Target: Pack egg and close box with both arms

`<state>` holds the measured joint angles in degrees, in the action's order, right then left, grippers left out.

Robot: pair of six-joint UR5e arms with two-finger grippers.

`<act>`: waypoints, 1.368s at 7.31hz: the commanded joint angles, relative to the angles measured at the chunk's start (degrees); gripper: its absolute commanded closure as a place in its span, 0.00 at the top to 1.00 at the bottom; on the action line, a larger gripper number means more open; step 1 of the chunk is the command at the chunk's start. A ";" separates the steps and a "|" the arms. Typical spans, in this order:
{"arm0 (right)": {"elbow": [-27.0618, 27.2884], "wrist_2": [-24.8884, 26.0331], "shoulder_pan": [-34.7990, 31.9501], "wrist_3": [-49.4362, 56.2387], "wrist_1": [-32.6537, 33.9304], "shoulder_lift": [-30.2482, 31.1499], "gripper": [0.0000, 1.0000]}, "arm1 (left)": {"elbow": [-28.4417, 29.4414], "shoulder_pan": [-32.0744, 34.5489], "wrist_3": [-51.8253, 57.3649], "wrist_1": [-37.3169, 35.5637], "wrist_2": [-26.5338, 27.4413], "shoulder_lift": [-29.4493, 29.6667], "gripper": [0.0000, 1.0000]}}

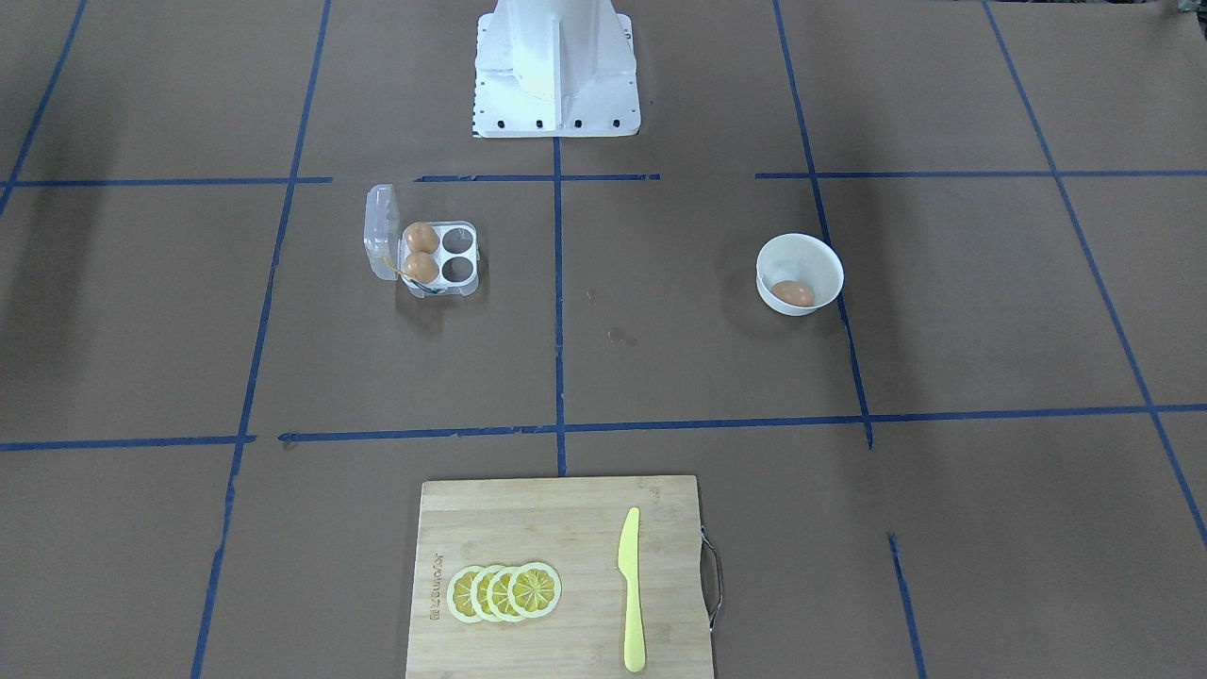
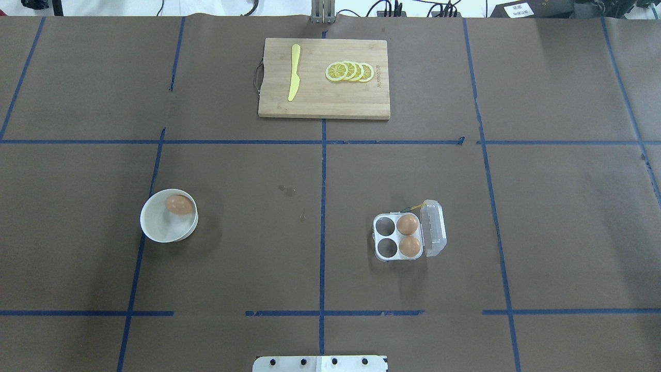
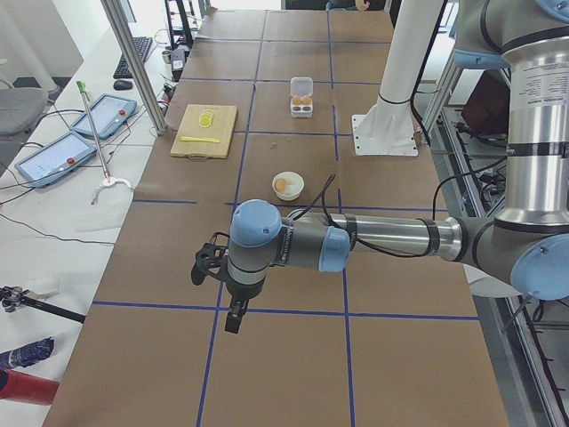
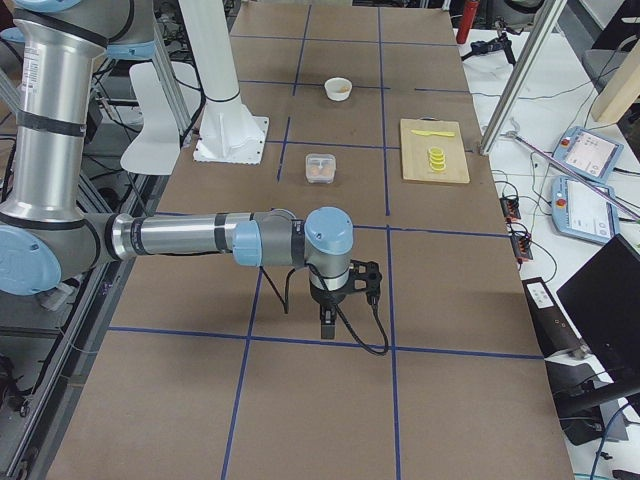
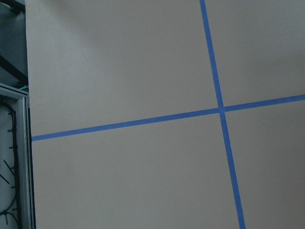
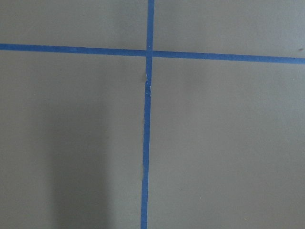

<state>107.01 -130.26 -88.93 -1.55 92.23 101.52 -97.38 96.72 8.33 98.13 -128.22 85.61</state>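
Overhead view, left to right, as your cameras recorded it.

- Left: a white bowl [image 2: 159,227] stood on the brown table [image 2: 232,268]. One egg [image 2: 179,205] lay in it against the far wall.
- Centre, far edge: a wooden cutting board [image 2: 320,101] carried a yellow knife [image 2: 294,72] and four overlapping lemon slices [image 2: 350,72]. A mark was engraved by the board's right edge [image 2: 378,76]. It was too small to read.
- Right: the box [image 2: 386,248] sat with its lid [image 2: 435,228] open and hinged on the right side. Two more eggs [image 2: 407,225] [image 2: 410,246] filled the cells next to the lid. The two left cells held nothing. A yellow string [image 2: 413,207] trailed at the box's far end.
- Top right corner: a white label [image 2: 521,9] bore dark characters that were not legible.

Arms, side views only:
- The left arm [image 3: 382,236] reached out over the table's left end, well apart from the bowl. The left gripper [image 3: 233,316] pointed down. You could not tell how wide its fingers stood.
- A printed label [image 3: 542,84] on that arm's upright segment was unreadable.
- The right arm [image 4: 190,238] reached over the right end, well apart from the box. The right gripper [image 4: 328,322] pointed down, and the spread of its fingers could not be told either.

Both wrist views showed table and crossing blue tape [image 5: 220,109]; the left one also showed a metal frame and cables.
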 commanded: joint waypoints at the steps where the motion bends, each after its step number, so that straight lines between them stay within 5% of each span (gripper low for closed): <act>1: 0.74 -4.44 0.77 -0.47 -0.12 -0.44 1.00 | -0.17 -1.61 -0.07 2.06 -0.10 -0.09 1.00; 3: 1.00 -6.76 0.86 -0.91 -0.21 -2.28 1.00 | 0.17 -1.71 -0.59 11.05 -7.80 0.52 1.00; 6: 0.04 -6.59 0.86 -0.91 -3.18 -5.37 1.00 | 4.80 -2.67 -1.04 28.79 -8.27 3.58 1.00; 7: 0.21 -6.76 0.86 -1.18 -3.38 -5.37 1.00 | 5.96 -2.76 -2.52 29.83 -13.84 3.69 1.00; 10: -0.23 -6.85 0.95 -1.09 -8.97 -4.93 1.00 | 4.31 -8.16 -5.77 40.52 -17.40 2.90 1.00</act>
<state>106.97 -137.06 -88.03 -2.64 86.49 96.31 -92.43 92.34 3.79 133.78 -144.12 89.02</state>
